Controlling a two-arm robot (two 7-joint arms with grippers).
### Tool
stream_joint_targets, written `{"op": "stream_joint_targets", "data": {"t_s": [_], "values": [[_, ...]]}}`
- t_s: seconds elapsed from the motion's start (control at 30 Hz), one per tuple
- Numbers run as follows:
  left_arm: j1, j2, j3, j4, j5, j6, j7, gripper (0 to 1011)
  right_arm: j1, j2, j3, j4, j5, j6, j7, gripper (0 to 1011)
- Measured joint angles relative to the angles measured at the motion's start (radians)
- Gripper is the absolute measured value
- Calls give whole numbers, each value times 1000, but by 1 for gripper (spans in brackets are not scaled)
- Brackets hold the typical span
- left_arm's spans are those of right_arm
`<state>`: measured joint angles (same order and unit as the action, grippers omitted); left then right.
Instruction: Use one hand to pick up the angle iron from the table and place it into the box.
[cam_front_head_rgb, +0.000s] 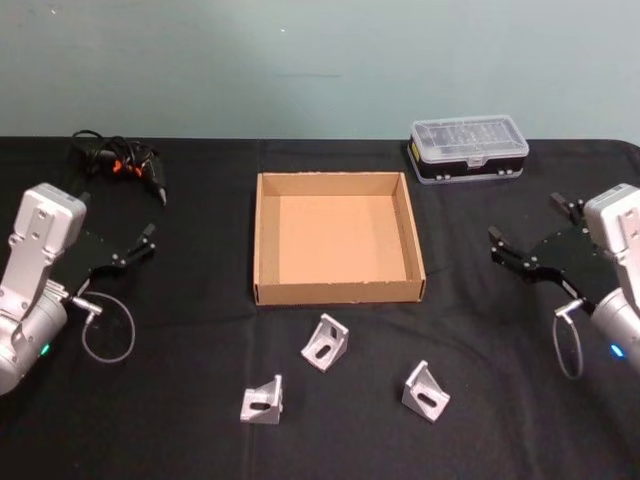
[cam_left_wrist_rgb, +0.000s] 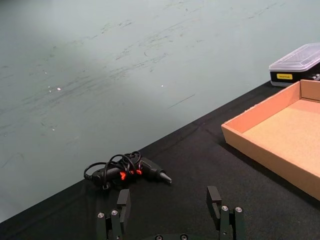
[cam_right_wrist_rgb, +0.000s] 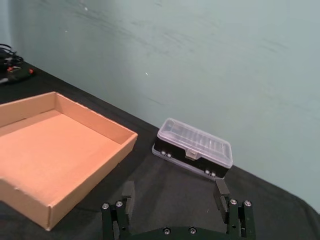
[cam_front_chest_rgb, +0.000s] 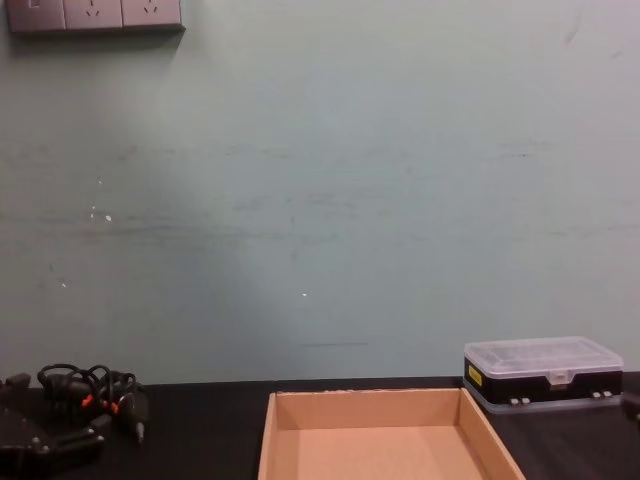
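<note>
Three angle irons lie on the black bench (cam_front_head_rgb: 200, 330), all on the side of the box (cam_front_head_rgb: 340, 292) that is nearer to the robot, and none is inside it. Each one is a small bracket of silver-grey metal: two flat faces that meet at a right angle, joined at the sides by triangular webs, with an oblong slot cut in the face that shows.

The middle angle iron (cam_front_head_rgb: 326, 343) is the closest to the box, near its front wall but not touching it. The left angle iron (cam_front_head_rgb: 262, 401) lies farther from the box, toward its left front corner. The right angle iron (cam_front_head_rgb: 425, 391) lies about as far from the box, below its right front corner. The three pieces are apart from each other.

The box is a wide, shallow tray of plain tan cardboard with low walls, and its floor is bare.

The left claw (cam_left_wrist_rgb: 168, 197) hangs over the bench well to the left of the box, its fingers spread wide with nothing between them. The right claw (cam_right_wrist_rgb: 175, 192) is well to the right of the box, also spread wide and gripping nothing.

A plastic case (cam_front_head_rgb: 468, 150) with a clear lid stands just beyond the far right corner of the box. A tangle of black cables (cam_front_head_rgb: 115, 158) lies beyond its far left corner, well apart.
</note>
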<state>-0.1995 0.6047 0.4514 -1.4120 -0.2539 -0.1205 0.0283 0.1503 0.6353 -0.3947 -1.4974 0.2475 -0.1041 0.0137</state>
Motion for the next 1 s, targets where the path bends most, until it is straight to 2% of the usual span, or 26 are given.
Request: {"op": "stream_joint_targets", "data": {"t_s": [0.2, 0.33, 0.43, 0.57, 0.6, 0.7, 0.77, 1.0], "values": [[0, 0, 0, 0, 0, 0, 0, 1000, -52, 60, 35, -103, -10, 34, 22, 1003], [0, 0, 0, 0, 0, 0, 0, 1000, -89, 100, 62, -170, -1, 66, 44, 1003], [0, 0, 0, 0, 0, 0, 0, 1000, -120, 136, 86, -226, 30, 98, 85, 1003], [0, 0, 0, 0, 0, 0, 0, 1000, -154, 175, 114, -285, 90, 141, 151, 1003], [0, 0, 0, 0, 0, 0, 0, 1000, -167, 189, 126, -306, 117, 161, 182, 1003], [0, 0, 0, 0, 0, 0, 0, 1000, -186, 208, 142, -332, 162, 187, 231, 1003], [0, 0, 0, 0, 0, 0, 0, 1000, -209, 225, 163, -359, 216, 216, 285, 1003], [0, 0, 0, 0, 0, 0, 0, 1000, -247, 250, 191, -394, 303, 270, 388, 1003]]}}
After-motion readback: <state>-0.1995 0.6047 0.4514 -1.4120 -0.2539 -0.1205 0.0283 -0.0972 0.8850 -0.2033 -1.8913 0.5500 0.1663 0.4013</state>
